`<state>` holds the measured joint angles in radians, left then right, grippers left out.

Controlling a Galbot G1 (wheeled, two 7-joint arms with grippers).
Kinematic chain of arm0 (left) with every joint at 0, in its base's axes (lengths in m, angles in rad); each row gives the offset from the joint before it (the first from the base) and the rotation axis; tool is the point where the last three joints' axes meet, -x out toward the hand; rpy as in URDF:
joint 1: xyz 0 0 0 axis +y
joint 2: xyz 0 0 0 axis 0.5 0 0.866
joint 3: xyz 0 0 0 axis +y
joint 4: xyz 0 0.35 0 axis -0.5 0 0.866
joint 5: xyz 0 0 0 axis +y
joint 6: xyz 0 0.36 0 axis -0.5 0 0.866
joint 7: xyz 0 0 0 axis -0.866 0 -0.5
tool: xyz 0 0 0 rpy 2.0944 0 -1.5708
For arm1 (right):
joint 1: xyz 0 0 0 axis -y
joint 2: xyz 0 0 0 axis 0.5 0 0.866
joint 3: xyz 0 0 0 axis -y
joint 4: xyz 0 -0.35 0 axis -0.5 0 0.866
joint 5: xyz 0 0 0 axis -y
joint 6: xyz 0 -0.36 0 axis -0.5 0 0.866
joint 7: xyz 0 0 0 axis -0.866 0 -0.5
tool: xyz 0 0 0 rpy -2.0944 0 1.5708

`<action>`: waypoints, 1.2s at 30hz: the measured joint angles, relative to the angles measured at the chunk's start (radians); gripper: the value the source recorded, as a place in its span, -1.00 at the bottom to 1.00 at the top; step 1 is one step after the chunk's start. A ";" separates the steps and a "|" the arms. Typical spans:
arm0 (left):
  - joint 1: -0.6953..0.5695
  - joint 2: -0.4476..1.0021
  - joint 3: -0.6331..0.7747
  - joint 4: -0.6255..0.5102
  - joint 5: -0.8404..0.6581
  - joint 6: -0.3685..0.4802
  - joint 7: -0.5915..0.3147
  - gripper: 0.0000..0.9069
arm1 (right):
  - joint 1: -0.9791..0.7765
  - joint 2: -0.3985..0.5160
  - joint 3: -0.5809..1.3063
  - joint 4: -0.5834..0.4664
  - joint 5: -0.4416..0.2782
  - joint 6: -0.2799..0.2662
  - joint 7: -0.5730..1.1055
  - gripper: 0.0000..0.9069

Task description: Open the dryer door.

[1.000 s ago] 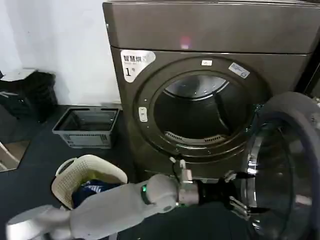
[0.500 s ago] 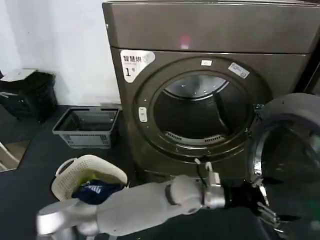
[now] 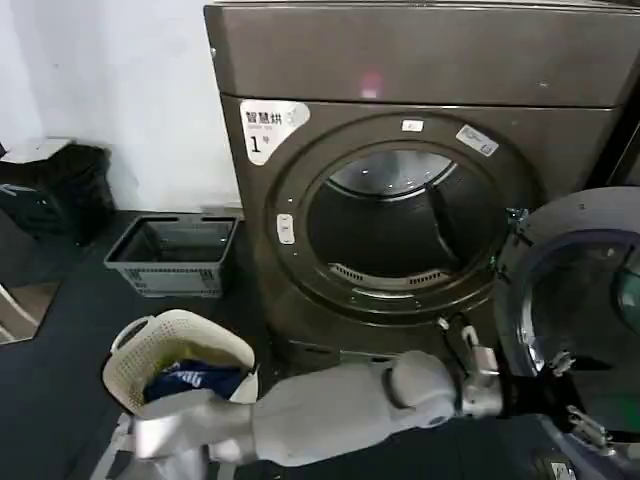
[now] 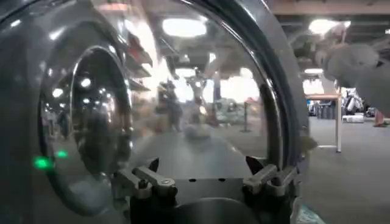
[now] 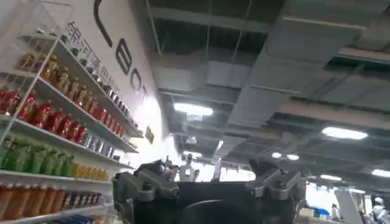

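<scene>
The dryer (image 3: 400, 60) is a dark brown-grey machine with a white "1" sticker, and its round opening (image 3: 400, 225) is uncovered. The dryer door (image 3: 585, 225) stands swung out at the right, its grey inner face and glass turned toward me. My left arm reaches across low in front of the machine. My left gripper (image 3: 585, 412) is at the door's lower inner rim. In the left wrist view the left gripper (image 4: 206, 171) is open, nothing between its fingers, with the door's curved glass (image 4: 183, 91) close ahead. My right gripper (image 5: 210, 176) is open, pointing up at a ceiling.
A grey crate (image 3: 175, 255) sits on the floor left of the dryer. A cream laundry basket (image 3: 165, 345) with blue cloth lies nearer me. A black bin (image 3: 55, 185) stands at the far left wall. Shop shelves with bottles (image 5: 42, 115) show in the right wrist view.
The left arm has swept right, its gripper going with the door's rim. The door has swung farther out to the right, leaving the opening fully uncovered.
</scene>
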<state>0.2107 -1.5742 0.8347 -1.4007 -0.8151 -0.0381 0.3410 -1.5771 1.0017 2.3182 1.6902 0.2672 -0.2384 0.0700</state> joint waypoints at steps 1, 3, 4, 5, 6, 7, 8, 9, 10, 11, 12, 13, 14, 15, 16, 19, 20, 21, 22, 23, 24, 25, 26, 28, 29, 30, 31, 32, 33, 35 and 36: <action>0.002 -0.014 -0.002 0.012 0.005 -0.003 -0.001 1.00 | -0.002 -0.001 0.003 0.000 0.001 0.000 0.000 1.00; 0.007 -0.036 -0.008 0.040 0.013 -0.010 -0.002 1.00 | -0.004 -0.003 0.008 -0.002 0.003 0.000 -0.001 1.00; 0.007 -0.036 -0.011 0.052 0.018 -0.015 -0.002 1.00 | -0.006 -0.004 0.011 -0.002 0.004 0.001 -0.002 1.00; 0.004 -0.035 -0.010 0.069 0.022 -0.019 -0.002 1.00 | -0.008 -0.004 0.012 -0.002 0.004 0.001 -0.003 1.00; 0.004 -0.035 -0.011 0.081 0.023 -0.020 -0.003 1.00 | -0.008 -0.004 0.013 -0.002 0.004 0.002 -0.003 1.00; 0.007 -0.035 -0.012 0.092 0.024 -0.021 -0.002 1.00 | -0.009 -0.005 0.013 -0.003 0.005 0.003 -0.004 1.00; 0.006 -0.035 -0.012 0.104 0.026 -0.022 -0.002 1.00 | -0.009 -0.005 0.014 -0.004 0.006 0.003 -0.004 1.00; 0.005 -0.035 -0.012 0.114 0.029 -0.024 -0.003 1.00 | -0.009 -0.006 0.014 -0.004 0.006 0.003 -0.004 1.00; 0.005 -0.035 -0.013 0.122 0.032 -0.025 -0.004 1.00 | -0.009 -0.006 0.014 -0.004 0.006 0.004 -0.004 1.00; 0.006 -0.035 -0.014 0.130 0.035 -0.027 -0.005 1.00 | -0.008 -0.006 0.014 -0.004 0.006 0.004 -0.004 1.00; 0.006 -0.035 -0.015 0.140 0.038 -0.030 -0.006 1.00 | -0.007 -0.006 0.013 -0.004 0.006 0.005 -0.004 1.00; 0.005 -0.035 -0.017 0.150 0.040 -0.033 -0.009 1.00 | -0.005 -0.006 0.012 -0.004 0.006 0.005 -0.004 1.00; 0.006 -0.035 -0.019 0.158 0.043 -0.036 -0.016 1.00 | -0.004 -0.006 0.011 -0.004 0.006 0.005 -0.004 1.00; 0.006 -0.035 -0.021 0.167 0.044 -0.041 -0.024 1.00 | -0.002 -0.005 0.009 -0.003 0.006 0.005 -0.004 1.00; 0.005 -0.035 -0.024 0.173 0.045 -0.045 -0.025 1.00 | -0.002 -0.004 0.008 -0.001 0.007 0.005 -0.004 1.00; -0.006 -0.035 -0.030 0.205 0.045 -0.054 -0.036 1.00 | -0.001 -0.004 0.008 0.000 0.007 0.005 -0.005 1.00; -0.012 -0.035 -0.031 0.216 0.045 -0.055 -0.038 1.00 | -0.002 -0.004 0.009 0.000 0.007 0.005 -0.005 1.00; -0.014 -0.035 -0.032 0.225 0.045 -0.057 -0.039 1.00 | -0.003 -0.004 0.010 0.000 0.008 0.006 -0.005 1.00; -0.015 -0.035 -0.033 0.232 0.045 -0.058 -0.039 1.00 | -0.005 -0.004 0.011 -0.001 0.009 0.006 -0.005 1.00; -0.015 -0.035 -0.036 0.238 0.045 -0.059 -0.039 1.00 | -0.007 -0.005 0.013 -0.001 0.010 0.007 -0.005 1.00; -0.016 -0.035 -0.037 0.244 0.044 -0.060 -0.039 1.00 | -0.008 -0.005 0.015 -0.001 0.010 0.007 -0.005 1.00; -0.016 -0.035 -0.039 0.248 0.044 -0.061 -0.039 1.00 | -0.009 -0.006 0.016 -0.001 0.012 0.007 -0.005 1.00; -0.016 -0.035 -0.039 0.253 0.045 -0.061 -0.039 1.00 | -0.010 -0.006 0.017 0.000 0.013 0.007 -0.005 1.00; -0.016 -0.035 -0.039 0.260 0.048 -0.064 -0.038 1.00 | -0.012 -0.006 0.019 0.001 0.016 0.007 -0.005 1.00; -0.015 -0.035 -0.039 0.261 0.048 -0.065 -0.038 1.00 | -0.013 -0.006 0.020 0.001 0.018 0.007 -0.005 1.00; -0.015 -0.035 -0.039 0.262 0.048 -0.066 -0.038 1.00 | -0.013 -0.006 0.020 0.000 0.019 0.007 -0.005 1.00; -0.014 -0.035 -0.039 0.264 0.048 -0.066 -0.038 1.00 | -0.013 -0.006 0.020 0.000 0.020 0.007 -0.005 1.00; -0.014 -0.035 -0.039 0.264 0.049 -0.066 -0.038 1.00 | -0.013 -0.006 0.020 0.000 0.021 0.007 -0.004 1.00; -0.014 -0.035 -0.039 0.265 0.050 -0.066 -0.038 1.00 | -0.013 -0.006 0.020 0.000 0.023 0.007 -0.004 1.00; -0.013 -0.035 -0.039 0.266 0.050 -0.066 -0.038 1.00 | -0.013 -0.006 0.020 0.001 0.025 0.007 -0.004 1.00; -0.012 -0.035 -0.039 0.266 0.050 -0.066 -0.038 1.00 | -0.013 -0.006 0.020 0.001 0.026 0.006 -0.004 1.00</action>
<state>0.1983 -1.6090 0.7958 -1.1351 -0.7649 -0.1041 0.3033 -1.5901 0.9957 2.3379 1.6911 0.2933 -0.2320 0.0664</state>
